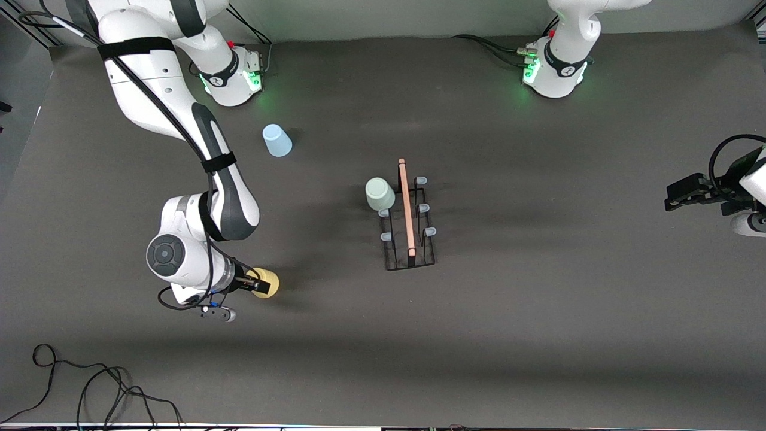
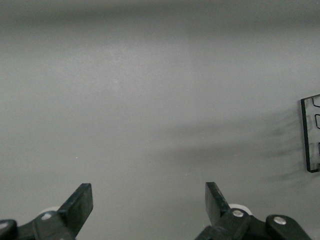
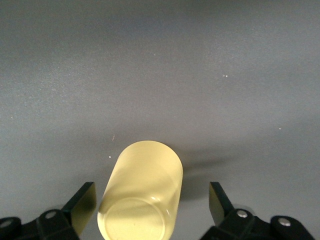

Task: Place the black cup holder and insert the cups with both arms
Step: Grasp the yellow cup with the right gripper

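While rack shows cut off — tools gape.

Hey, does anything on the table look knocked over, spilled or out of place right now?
Nothing stands out. The black cup holder stands upright with the pale green cup on a peg. The light blue cup sits upside down on the table. The yellow cup is between the open right pincer's fingers.

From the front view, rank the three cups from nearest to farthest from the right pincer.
1. Yellow cup: between the open fingers of the right pincer, toward the right arm's end of the table.
2. Pale green cup: on the black cup holder, mid-table.
3. Light blue cup: on the table, by the right arm's base.
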Action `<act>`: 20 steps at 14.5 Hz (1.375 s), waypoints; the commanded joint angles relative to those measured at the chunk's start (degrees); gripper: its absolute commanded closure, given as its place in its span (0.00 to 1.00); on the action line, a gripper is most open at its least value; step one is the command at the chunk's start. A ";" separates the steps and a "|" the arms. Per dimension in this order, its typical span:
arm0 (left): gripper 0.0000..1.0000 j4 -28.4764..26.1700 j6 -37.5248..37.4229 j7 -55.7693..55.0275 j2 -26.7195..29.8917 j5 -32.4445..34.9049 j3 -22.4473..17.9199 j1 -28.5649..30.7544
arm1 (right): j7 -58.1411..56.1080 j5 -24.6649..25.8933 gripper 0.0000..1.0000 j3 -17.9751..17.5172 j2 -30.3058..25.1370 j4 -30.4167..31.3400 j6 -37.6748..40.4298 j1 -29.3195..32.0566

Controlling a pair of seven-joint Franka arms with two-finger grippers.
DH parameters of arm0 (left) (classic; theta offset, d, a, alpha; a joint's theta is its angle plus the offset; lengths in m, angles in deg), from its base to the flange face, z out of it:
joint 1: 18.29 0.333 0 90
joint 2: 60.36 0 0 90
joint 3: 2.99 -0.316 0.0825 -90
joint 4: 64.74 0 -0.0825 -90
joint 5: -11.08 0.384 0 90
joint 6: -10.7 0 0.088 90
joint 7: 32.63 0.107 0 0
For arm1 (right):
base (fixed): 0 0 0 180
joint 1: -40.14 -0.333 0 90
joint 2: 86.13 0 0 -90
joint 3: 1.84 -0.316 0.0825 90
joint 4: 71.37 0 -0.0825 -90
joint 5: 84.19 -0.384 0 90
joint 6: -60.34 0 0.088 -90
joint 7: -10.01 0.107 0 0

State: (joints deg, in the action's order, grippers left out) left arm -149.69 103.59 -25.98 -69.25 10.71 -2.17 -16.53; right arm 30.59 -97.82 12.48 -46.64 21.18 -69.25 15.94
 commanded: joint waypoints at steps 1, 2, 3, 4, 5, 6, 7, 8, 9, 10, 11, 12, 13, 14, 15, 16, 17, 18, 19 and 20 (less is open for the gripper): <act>0.00 -0.04 -0.60 -1.03 0.46 0.98 -0.29 -0.62 | -1.51 -3.50 0.00 -0.17 1.03 0.44 -2.85 -0.14; 0.00 -0.04 -0.60 -1.03 0.46 0.98 -0.29 -0.54 | -1.51 -3.60 0.00 -0.17 1.37 0.35 -2.95 -0.23; 0.00 0.04 -0.60 -1.03 0.46 0.98 -0.29 -0.54 | -1.51 -3.60 0.00 -0.17 1.55 0.35 -3.04 -0.23; 0.00 0.04 -0.60 -1.03 0.54 0.98 -0.29 -0.54 | -1.51 -3.60 0.00 -0.17 1.55 0.44 -3.21 -0.23; 0.00 0.04 -0.60 -1.03 0.54 0.98 -0.29 -0.54 | -1.33 -3.60 0.02 -0.17 1.55 0.44 -3.21 -0.32; 0.00 -0.04 -0.69 -1.03 0.54 0.98 -0.29 -0.62 | -1.33 -3.60 0.11 -0.17 1.55 0.52 -3.13 -0.23; 0.00 -0.04 -0.69 -1.11 0.54 1.07 -0.29 -0.62 | -1.33 -3.60 0.23 -0.17 1.38 0.96 -3.13 -0.23; 0.00 -0.04 -0.69 -1.20 0.54 1.16 -0.29 -0.62 | -1.42 -3.60 0.37 -0.17 1.12 1.05 -2.95 -0.32; 0.00 -0.04 -0.69 -1.46 0.54 1.16 -0.29 -0.62 | -1.42 -3.60 0.48 -0.17 0.85 1.05 -2.69 -0.32; 0.00 -0.04 -0.69 -1.47 0.54 1.16 -0.29 -0.62 | -1.42 -3.60 0.60 -0.26 0.50 1.05 -2.51 -0.32; 0.00 -0.04 -0.60 -1.47 0.54 1.16 -0.29 -0.54 | -1.42 -3.60 0.70 -0.26 0.06 0.88 -1.64 -0.32; 0.00 -0.04 -0.60 -1.47 0.54 1.16 -0.29 -0.62 | -1.42 -3.60 0.75 -0.26 -0.90 0.62 0.11 -0.32; 0.00 -0.04 -0.69 -1.47 0.46 1.16 -0.29 -0.54 | -0.98 -3.69 0.76 -0.26 -2.12 0.53 1.60 -0.32; 0.00 -0.04 -0.69 -1.47 0.46 1.16 -0.29 -0.54 | -0.46 -3.86 0.76 -0.26 -3.53 0.44 3.36 -0.32; 0.00 -0.04 -0.60 -1.47 0.37 1.07 -0.29 -0.54 | 0.85 -5.08 0.76 -0.34 -4.85 0.18 5.38 -0.50; 0.00 -0.04 -0.43 -1.38 0.37 1.16 -0.29 -0.45 | 2.00 -6.48 0.76 -0.34 -6.08 -0.17 7.14 -0.50; 0.00 0.04 -0.43 -1.38 0.37 1.16 -0.29 -0.45 | 3.14 -7.46 0.76 -0.43 -7.14 -0.35 8.55 -0.93; 0.00 -0.04 -0.43 -1.38 0.37 1.16 -0.29 -0.45 | 5.41 -7.81 0.76 -0.35 -7.93 -0.53 9.08 -3.02; 0.00 -0.04 -0.25 -1.47 0.28 1.16 -0.29 -0.45 | 8.83 -7.82 0.76 -0.26 -8.46 -0.88 9.09 -4.44; 0.00 -0.04 -0.25 -1.47 0.28 1.16 -0.29 -0.54 | 12.61 -7.73 0.76 -0.43 -8.64 -1.93 9.09 -5.24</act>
State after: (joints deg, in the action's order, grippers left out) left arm -149.70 103.57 -26.51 -69.27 10.91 -2.20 -16.52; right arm 36.70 -104.50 11.88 -54.09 19.99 -60.83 13.50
